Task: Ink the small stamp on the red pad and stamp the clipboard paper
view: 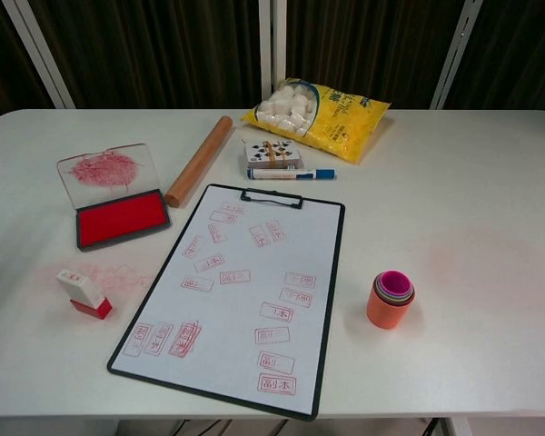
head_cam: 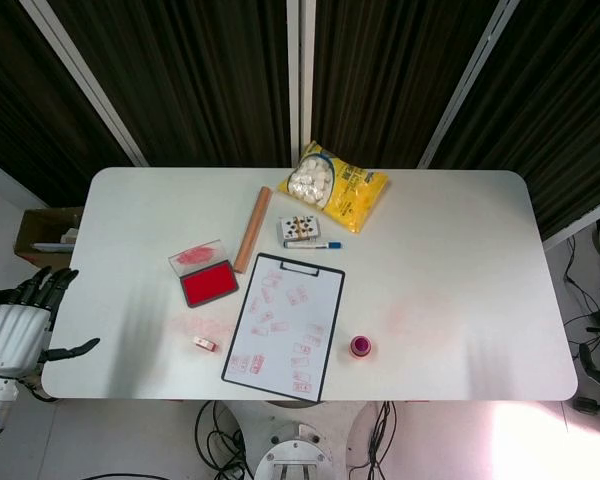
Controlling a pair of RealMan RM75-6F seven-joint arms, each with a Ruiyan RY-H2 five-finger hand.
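The small stamp [view: 84, 293] [head_cam: 205, 344], white with a red base, lies on the table left of the clipboard. The red ink pad [view: 122, 218] [head_cam: 209, 283] sits open behind it, its clear lid [view: 104, 170] folded back. The clipboard [view: 241, 292] [head_cam: 285, 325] holds white paper covered with several red stamp marks. My left hand [head_cam: 20, 325] hangs open off the table's left edge, well away from the stamp; only the head view shows it. My right hand is in the head view only.
A wooden rolling pin [view: 199, 160] lies behind the pad. A deck of cards [view: 272, 152], a blue marker [view: 291, 173] and a yellow bag of white balls [view: 320, 107] sit at the back. Nested coloured cups [view: 391, 299] stand right of the clipboard. Red ink smudges the table [view: 490, 227] near the stamp.
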